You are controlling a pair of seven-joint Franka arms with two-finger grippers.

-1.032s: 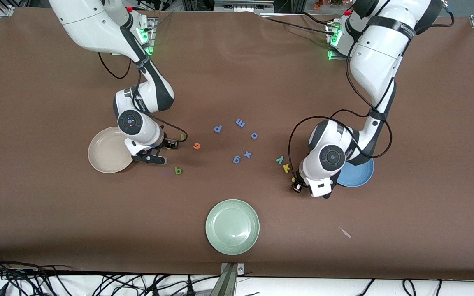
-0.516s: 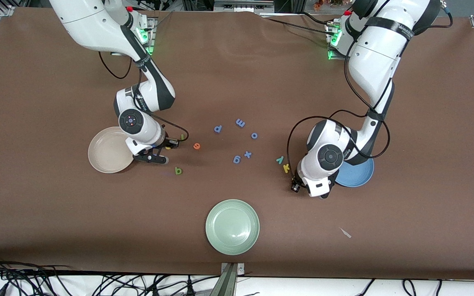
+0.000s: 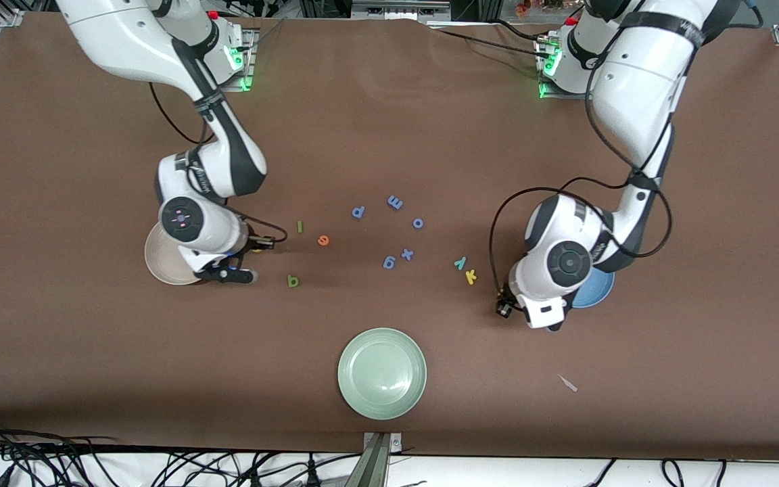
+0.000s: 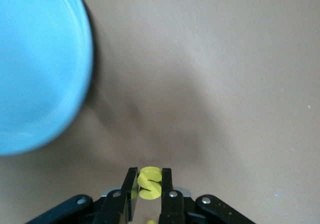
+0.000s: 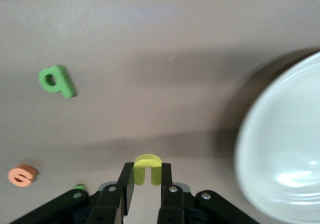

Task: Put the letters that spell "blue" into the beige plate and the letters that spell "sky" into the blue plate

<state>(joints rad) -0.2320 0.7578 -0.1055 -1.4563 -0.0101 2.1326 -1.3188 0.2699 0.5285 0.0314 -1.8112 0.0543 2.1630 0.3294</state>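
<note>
My left gripper (image 4: 148, 172) is shut on the yellow s (image 4: 148, 185), up over the table just beside the blue plate (image 3: 598, 291). My right gripper (image 5: 147, 167) is shut on the yellow u (image 5: 147, 159), over the table next to the rim of the beige plate (image 3: 158, 260). The green l (image 3: 299, 226), orange e (image 3: 323, 240) and green b (image 3: 293, 281) lie on the cloth toward the right arm's end. The teal y (image 3: 460, 263) and yellow k (image 3: 470, 276) lie side by side toward the left arm's end.
Several all-blue letters (image 3: 395, 201) are scattered in the middle of the table between the two groups. A pale green plate (image 3: 382, 373) sits nearer to the front camera. A small scrap (image 3: 569, 383) lies on the cloth nearer the camera than the blue plate.
Both grippers closed on their letters. The right arm carried the u toward the beige plate, and the left arm carried the s toward the blue plate.
</note>
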